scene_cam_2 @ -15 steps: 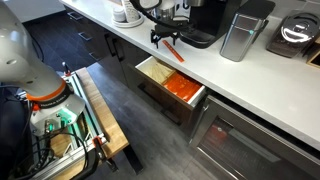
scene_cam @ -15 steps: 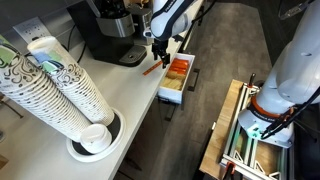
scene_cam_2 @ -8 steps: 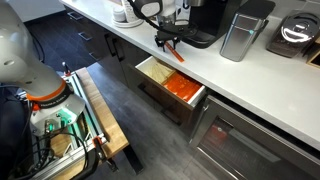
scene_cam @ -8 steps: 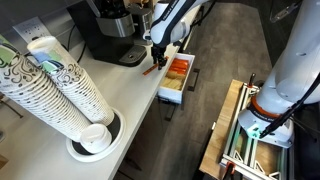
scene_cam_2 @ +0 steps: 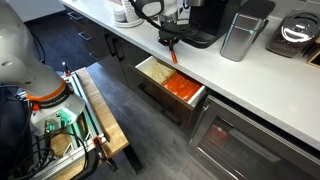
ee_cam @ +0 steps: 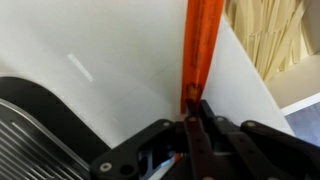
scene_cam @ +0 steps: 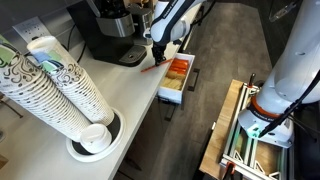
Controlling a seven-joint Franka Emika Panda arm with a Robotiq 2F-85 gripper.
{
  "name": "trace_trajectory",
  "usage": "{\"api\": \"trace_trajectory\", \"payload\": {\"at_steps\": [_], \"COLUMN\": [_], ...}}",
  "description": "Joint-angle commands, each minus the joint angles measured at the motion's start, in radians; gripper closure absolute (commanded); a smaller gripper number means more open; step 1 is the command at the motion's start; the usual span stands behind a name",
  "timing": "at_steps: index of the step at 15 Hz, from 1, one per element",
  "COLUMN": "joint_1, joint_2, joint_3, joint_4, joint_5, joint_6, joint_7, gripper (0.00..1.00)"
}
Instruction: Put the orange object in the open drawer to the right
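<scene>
The orange object is a thin straight stick lying on the white counter. In the wrist view it runs from my fingertips to the top edge. My gripper is shut on its middle, with both dark fingers pressed together around it. In both exterior views the gripper points down at the counter's front edge with the stick under it. The open drawer stands pulled out just beside and below, holding orange-red packets.
A black coffee machine stands on the counter right behind the gripper. A metal canister is further along. Stacks of paper cups lean at the counter's other end. A wooden cart stands on the floor.
The jaws went from wide open to shut around the orange stick. The arm stayed over the same spot at the counter edge.
</scene>
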Motion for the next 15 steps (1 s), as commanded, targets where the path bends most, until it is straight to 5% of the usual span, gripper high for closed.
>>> {"api": "trace_trajectory", "payload": {"at_steps": [1, 6, 15], "joint_1": [-0.013, -0.016, -0.055], "joint_2": [-0.026, -0.140, -0.347], "joint_3": [-0.009, -0.064, -0.169], "joint_4": [-0.003, -0.031, -0.107], "joint_5": [-0.059, -0.218, -0.377], "joint_6": [-0.028, -0.133, -0.435], "joint_7": [0.030, 0.073, -0.049], "gripper": [0.98, 1.00, 1.00]}}
